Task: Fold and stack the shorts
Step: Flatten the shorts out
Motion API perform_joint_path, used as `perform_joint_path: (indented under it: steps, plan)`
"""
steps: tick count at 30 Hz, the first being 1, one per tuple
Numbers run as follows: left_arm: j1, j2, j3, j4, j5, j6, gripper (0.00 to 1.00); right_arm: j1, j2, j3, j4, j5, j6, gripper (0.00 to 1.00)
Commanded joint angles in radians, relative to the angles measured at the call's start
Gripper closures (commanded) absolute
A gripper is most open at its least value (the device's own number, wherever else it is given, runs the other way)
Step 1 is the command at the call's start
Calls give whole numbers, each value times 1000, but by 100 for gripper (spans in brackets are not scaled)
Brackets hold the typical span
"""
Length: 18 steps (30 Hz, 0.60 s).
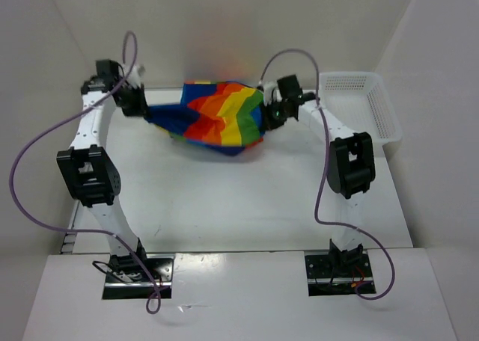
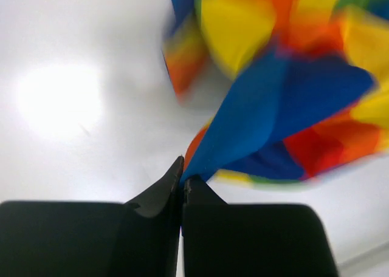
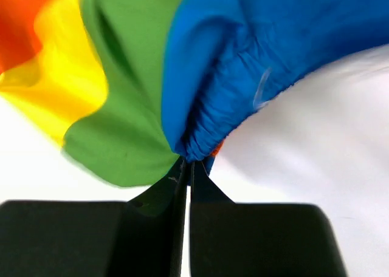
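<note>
Top external view shows the left gripper [image 1: 137,102] farthest from the white mesh basket [image 1: 389,117], over the far side of the table [image 1: 224,206]. Its jaws are pressed together on a blue corner of the shorts [image 1: 221,118]. The left wrist view confirms the pinch, with cloth fanning out from between the closed fingertips. The shorts hang between the two grippers, left of the basket and apart from it. Their top edge is stretched and the middle sags; whether the lowest fold touches the table cannot be told. The right gripper [image 1: 274,111], just left of the basket, is clamped on the gathered blue waistband, as its wrist view shows plainly.

The step in hand looks like spreading the garment: it is lifted by two points but is bunched rather than flat, and no fold is made yet. The next move likely calls for both arms to draw apart evenly and pull the cloth taut. They would then lay it flat on the table left of the basket, without either pinch slipping off the thin edge.
</note>
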Motion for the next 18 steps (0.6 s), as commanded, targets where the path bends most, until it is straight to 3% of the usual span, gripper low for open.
perform_joint_path:
  steps: [1, 3, 5, 8, 9, 11, 12, 16, 18]
  plan:
    - [45, 50, 463, 18, 26, 4, 100, -113, 36, 387, 78, -16, 150, 100]
    - [54, 50, 568, 6, 26, 4, 100, -139, 21, 489, 25, -16, 119, 100]
    - [54, 11, 526, 5, 17, 4, 100, -140, -52, 421, 5, -2, 68, 100]
    - [54, -182, 294, 5, -10, 4, 100, -80, -264, 37, -13, 36, -44, 100]
    - [54, -231, 101, -4, -10, 4, 100, -49, -320, -48, -33, 56, -78, 100]
    - [63, -383, -94, -30, -10, 4, 100, 17, -495, -275, -45, 88, -116, 100]
    - [63, -425, -259, -78, -24, 4, 100, 17, -543, -337, -62, 88, -116, 100]
    - [49, -590, -545, -220, -35, 4, 100, 17, -753, -588, -122, 130, -245, 100]
    - [63, -626, -588, -283, -87, 4, 100, 17, -789, -589, -107, 162, -227, 100]
